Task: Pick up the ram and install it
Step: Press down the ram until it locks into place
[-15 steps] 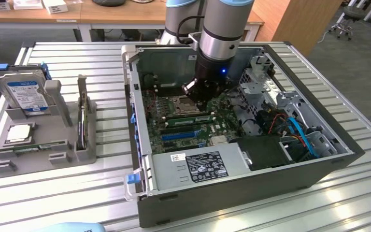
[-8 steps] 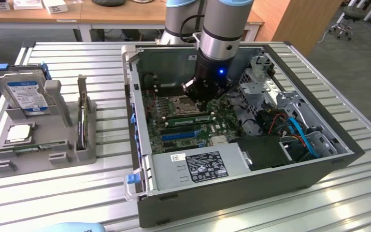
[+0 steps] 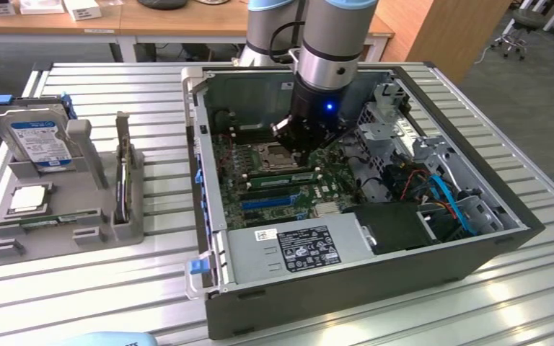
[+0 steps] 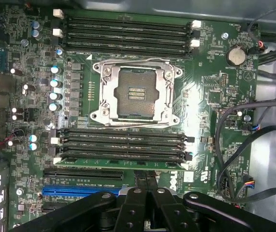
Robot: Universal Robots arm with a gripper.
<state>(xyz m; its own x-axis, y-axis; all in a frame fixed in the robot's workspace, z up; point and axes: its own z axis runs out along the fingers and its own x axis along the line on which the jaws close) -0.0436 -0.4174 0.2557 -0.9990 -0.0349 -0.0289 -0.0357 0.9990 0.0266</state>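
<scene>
One closed end effector above the seated ram; exterior-view motherboard.

The exterior view is evenly lit from overhead, and soft shadows are cast inside the computer case. A blue light glows on the arm. In the wrist view, white glare is spread across the motherboard beside the socket, and the gripper is rendered dark and slightly blurred.
</scene>
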